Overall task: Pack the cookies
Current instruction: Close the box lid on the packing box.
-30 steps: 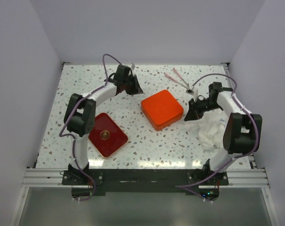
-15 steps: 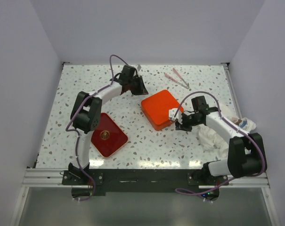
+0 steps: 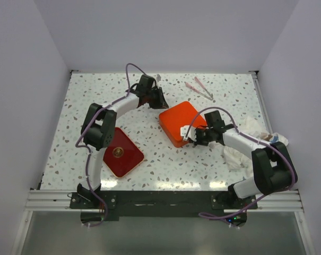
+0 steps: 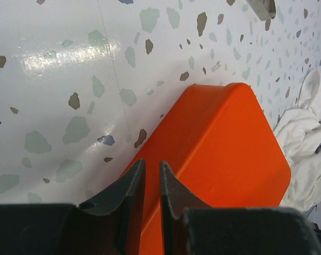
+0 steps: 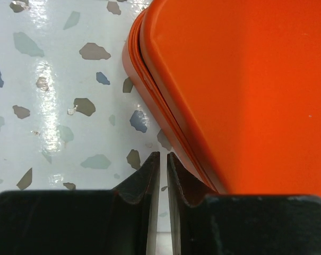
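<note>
Top view: you have the orange box (image 3: 182, 123) lidded mid-table, the left gripper (image 3: 162, 102) at its far-left corner and the right gripper (image 3: 191, 136) at its near-right edge; red tray (image 3: 120, 151) to the left, white cloth (image 3: 237, 151) to the right. Left wrist: jaws almost together, a thin slit, nothing between, over the box's corner. Right wrist: the same narrow empty slit, just beside the lid seam. The cookies show in no view; you cannot tell where they lie.
</note>
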Controlling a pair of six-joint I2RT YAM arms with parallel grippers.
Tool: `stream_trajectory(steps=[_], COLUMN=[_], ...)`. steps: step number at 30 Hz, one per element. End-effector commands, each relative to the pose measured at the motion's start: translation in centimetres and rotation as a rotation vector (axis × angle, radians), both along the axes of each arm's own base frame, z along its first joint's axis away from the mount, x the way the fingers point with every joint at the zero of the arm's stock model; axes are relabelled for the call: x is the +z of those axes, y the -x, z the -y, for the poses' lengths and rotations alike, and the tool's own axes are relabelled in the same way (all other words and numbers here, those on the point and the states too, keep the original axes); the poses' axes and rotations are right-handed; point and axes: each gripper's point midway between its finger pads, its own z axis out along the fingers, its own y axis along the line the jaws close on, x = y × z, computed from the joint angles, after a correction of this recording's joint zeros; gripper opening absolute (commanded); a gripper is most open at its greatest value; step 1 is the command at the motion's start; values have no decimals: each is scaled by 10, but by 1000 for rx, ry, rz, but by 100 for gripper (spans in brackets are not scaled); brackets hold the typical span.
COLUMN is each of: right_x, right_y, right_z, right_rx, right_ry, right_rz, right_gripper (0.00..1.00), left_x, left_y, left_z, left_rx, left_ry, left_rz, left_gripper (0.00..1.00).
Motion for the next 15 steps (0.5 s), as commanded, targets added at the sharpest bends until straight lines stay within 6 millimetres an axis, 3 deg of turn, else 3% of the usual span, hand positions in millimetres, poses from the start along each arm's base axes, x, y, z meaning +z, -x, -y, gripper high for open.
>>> stream_trajectory(steps=[1,15], right_x=[-1,-2], right_y=[-11,-24], right_z=[-3,-8], right_rx=[-20,-74], right_ry=[0,-9], right_rz=[50,88], right_gripper=[15,15], left_x=[19,11], left_y=[-10,1], left_z=[17,23], left_rx=[-25,-52], left_ry=[56,51], left_rz=[55,37], left_gripper=[21,21])
